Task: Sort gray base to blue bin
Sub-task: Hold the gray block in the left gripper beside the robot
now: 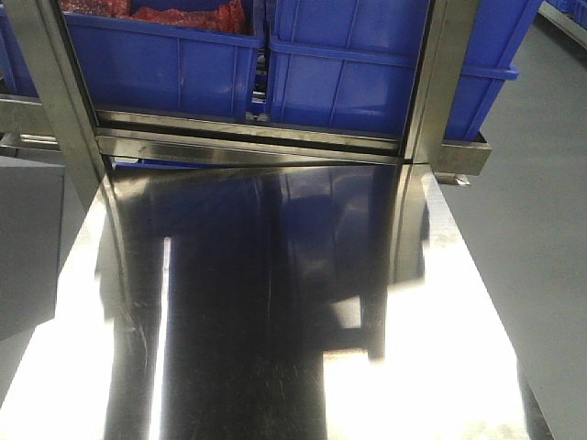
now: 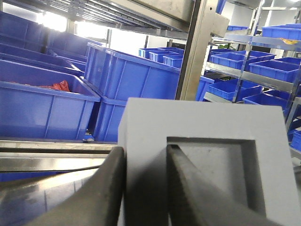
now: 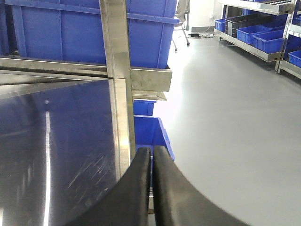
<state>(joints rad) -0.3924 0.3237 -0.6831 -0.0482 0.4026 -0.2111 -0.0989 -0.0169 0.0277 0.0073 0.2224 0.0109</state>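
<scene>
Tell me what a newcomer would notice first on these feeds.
The gray base fills the left wrist view, its wall pinched by the left hand, with one finger inside the recessed panel. Beyond it, at the left, stands a blue crate with red contents. The front view is mostly the mirror-bright steel table, and the right hand is shut and empty near its right edge.

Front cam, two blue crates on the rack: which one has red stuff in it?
The left crate: red contents show above its rim. The right crate shows only blue walls; its inside is out of view.
</scene>
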